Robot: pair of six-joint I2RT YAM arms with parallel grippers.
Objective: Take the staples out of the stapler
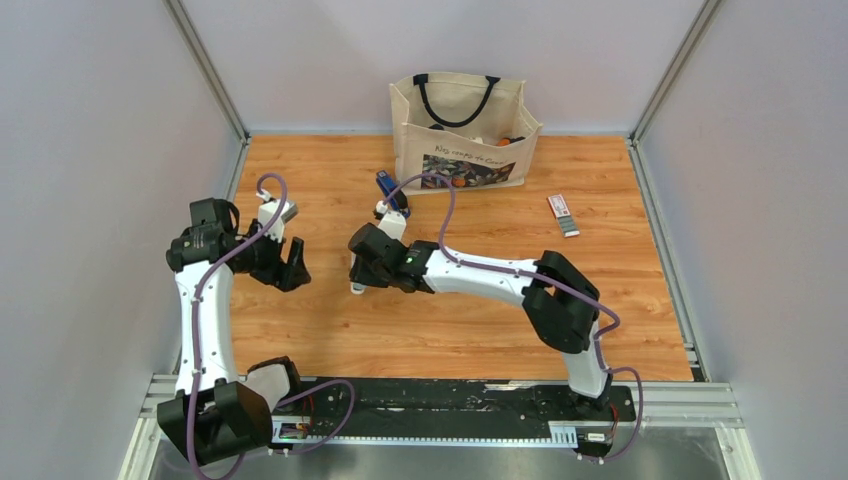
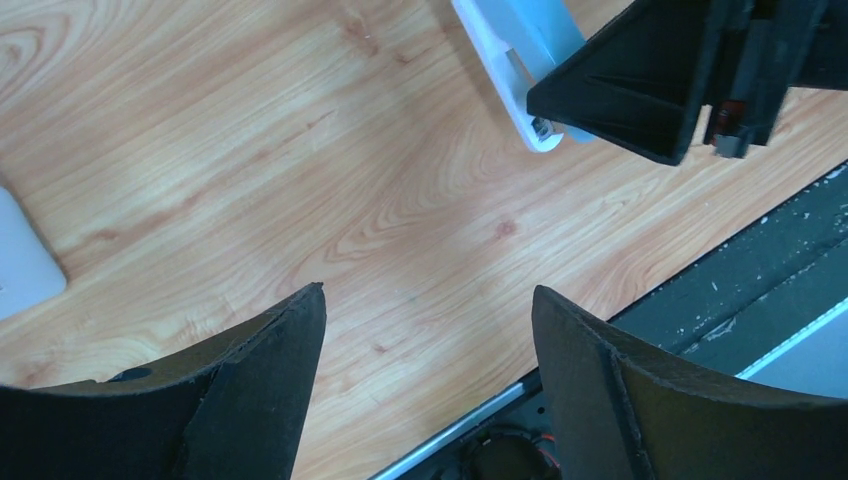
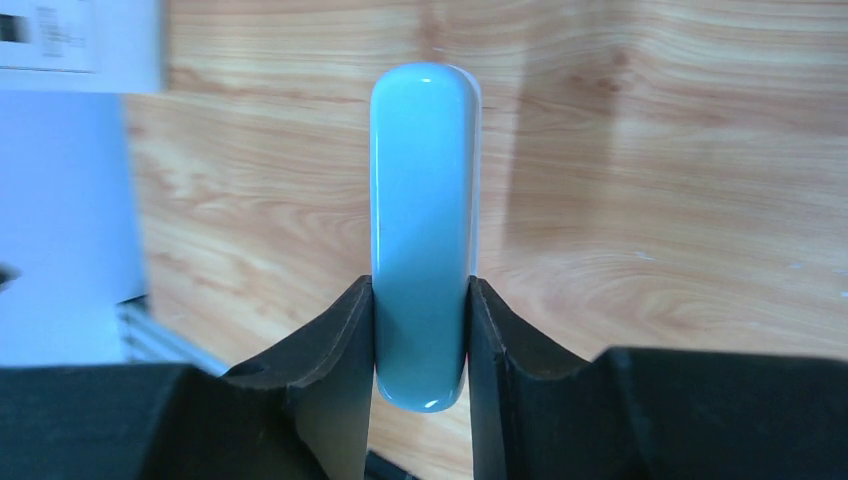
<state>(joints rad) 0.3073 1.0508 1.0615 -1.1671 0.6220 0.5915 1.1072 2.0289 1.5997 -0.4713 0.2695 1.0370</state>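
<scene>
From above, a dark blue thing lies on the wooden table [image 1: 480, 320], just in front of a cloth bag [image 1: 465, 130] that stands at the far edge. The stapler is too small in this view to tell whether it is open or closed. The right gripper [image 1: 360, 276] hangs over the middle of the table, nearer than the dark blue thing and apart from it, with the stapler poking out below it. The left gripper [image 1: 292, 268] sits just to its left, facing it, with a small gap between the two. A small white-and-red box [image 1: 563, 215] lies well to the right.

In the left wrist view, the left fingers [image 2: 270, 370] stand wide apart with only bare wood between them; they hold nothing. At the top right the light blue and white stapler hangs from the right gripper's black fingers, its end above the table. A black rail [image 2: 760, 270] runs along the lower right corner.

In the right wrist view, the right fingers [image 3: 335, 380] are pressed against both sides of the stapler, which shows here as a pale, round-ended bar standing straight up from the grip. The stapler shows in both wrist views.
</scene>
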